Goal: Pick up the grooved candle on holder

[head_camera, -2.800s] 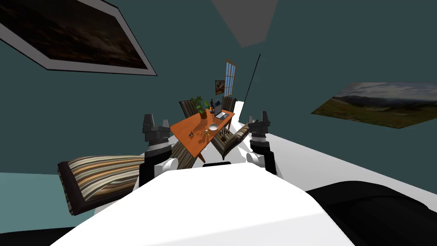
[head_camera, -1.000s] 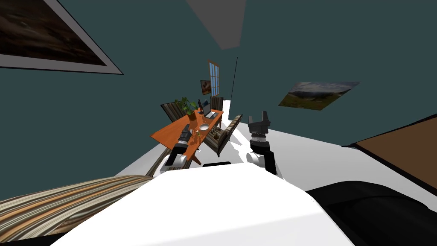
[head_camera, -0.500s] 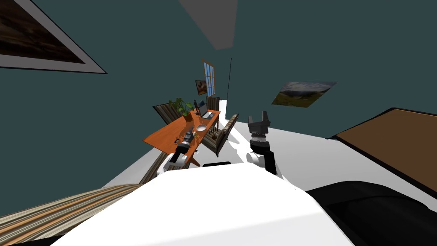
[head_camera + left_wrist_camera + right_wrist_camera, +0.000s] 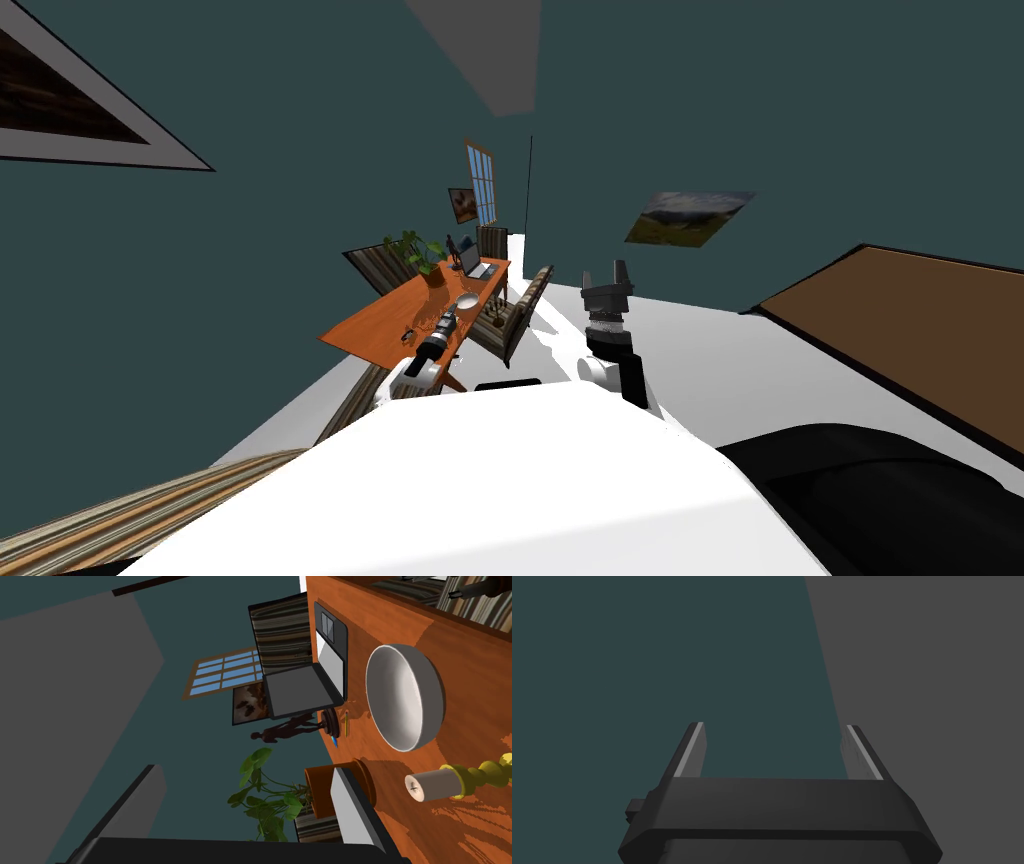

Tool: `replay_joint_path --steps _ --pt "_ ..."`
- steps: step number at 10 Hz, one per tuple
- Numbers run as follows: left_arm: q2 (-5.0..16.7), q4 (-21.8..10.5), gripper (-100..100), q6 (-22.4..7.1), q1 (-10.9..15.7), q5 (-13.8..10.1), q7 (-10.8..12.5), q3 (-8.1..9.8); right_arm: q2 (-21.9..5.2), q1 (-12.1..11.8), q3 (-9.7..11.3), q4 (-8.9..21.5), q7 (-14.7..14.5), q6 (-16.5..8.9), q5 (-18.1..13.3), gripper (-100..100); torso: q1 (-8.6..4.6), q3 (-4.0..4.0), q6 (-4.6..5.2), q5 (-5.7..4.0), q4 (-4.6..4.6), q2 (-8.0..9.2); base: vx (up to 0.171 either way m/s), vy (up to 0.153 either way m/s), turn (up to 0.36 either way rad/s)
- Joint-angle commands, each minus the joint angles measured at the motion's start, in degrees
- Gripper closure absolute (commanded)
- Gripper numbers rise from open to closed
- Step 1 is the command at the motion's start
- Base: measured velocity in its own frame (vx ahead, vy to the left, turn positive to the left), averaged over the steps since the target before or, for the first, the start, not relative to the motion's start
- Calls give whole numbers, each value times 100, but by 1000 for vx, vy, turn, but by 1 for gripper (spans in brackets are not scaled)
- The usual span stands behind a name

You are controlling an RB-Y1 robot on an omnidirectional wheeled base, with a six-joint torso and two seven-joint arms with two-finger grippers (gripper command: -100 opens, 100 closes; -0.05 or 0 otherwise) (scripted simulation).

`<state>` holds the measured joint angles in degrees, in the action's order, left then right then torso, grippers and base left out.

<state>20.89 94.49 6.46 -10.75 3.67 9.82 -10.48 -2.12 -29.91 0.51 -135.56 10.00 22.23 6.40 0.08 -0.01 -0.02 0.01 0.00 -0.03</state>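
A room with dark teal walls holds an orange-brown wooden table (image 4: 375, 330) with striped chairs (image 4: 520, 310) around it. The task looks to be at an early stage: the candle (image 4: 432, 786) stands on the table, not yet gripped or lifted. The left gripper (image 4: 245, 771) reaches over the table with its fingers apart and nothing between them. The candle is just beside one finger (image 4: 347, 803), outside the gap, so lining up, gripping and lifting seem to remain. The candle is a short, pale beige cylinder with a small dark wick, seated on a yellow turned holder (image 4: 482, 773); grooves cannot be made out. A white bowl (image 4: 405, 698) sits near it, with a potted plant (image 4: 317, 791) and an open laptop (image 4: 305, 683) beyond. The right gripper (image 4: 774, 726) is raised at the robot's side, fingers apart and empty.
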Motion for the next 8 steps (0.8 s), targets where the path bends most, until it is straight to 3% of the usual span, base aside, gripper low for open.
replay_joint_path --steps 1,3,4,8 --pt "130 -286 -100 -200 123 117 165 -140 0 0 0 0 0 0 0 0 0 0 0 0 0 0 5 25 -259" --pt "220 -632 -100 -301 226 184 265 -223 0 -1 -1 0 0 0 0 0 4 0 -5 1 0 0 3 20 -77" --pt "220 -632 -100 -301 226 184 265 -223 0 0 0 0 0 0 0 0 2 0 -2 1 0 0 1 15 -69" --pt "487 -1318 -100 -591 521 383 556 -462 0 -1 -1 0 0 0 0 0 6 0 -5 1 0 -1 6 26 -132"
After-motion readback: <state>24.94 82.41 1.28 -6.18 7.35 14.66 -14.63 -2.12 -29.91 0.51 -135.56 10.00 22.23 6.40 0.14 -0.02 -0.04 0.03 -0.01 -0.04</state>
